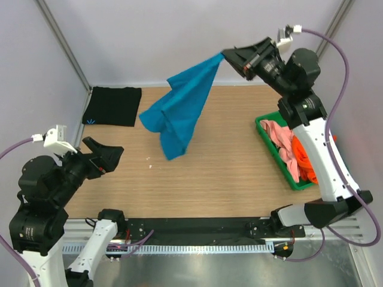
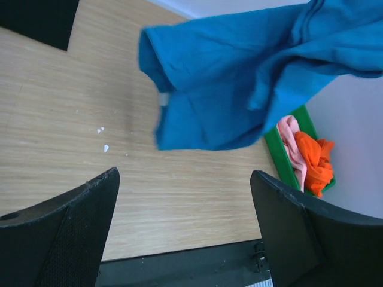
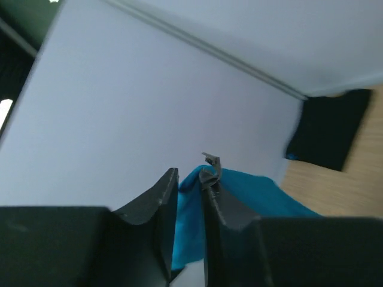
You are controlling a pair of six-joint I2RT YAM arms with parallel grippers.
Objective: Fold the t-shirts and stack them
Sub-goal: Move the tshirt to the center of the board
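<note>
Bright, even, diffuse light; shadows faint. Top view sharp, with glare on the metal base plate (image 1: 197, 266) at 6 o'clock. Right wrist view smeared, teal-blue t-shirt (image 3: 251, 185) soft.

The teal-blue t-shirt (image 1: 179, 110) hangs rumpled in mid-air over the tabletop (image 1: 209, 173). The black t-shirt (image 1: 112, 106) lies folded flat at its far left corner. The pink t-shirt (image 1: 281, 140) and orange t-shirt (image 1: 305, 164) sit crumpled in the green tray (image 1: 261, 121).
</note>
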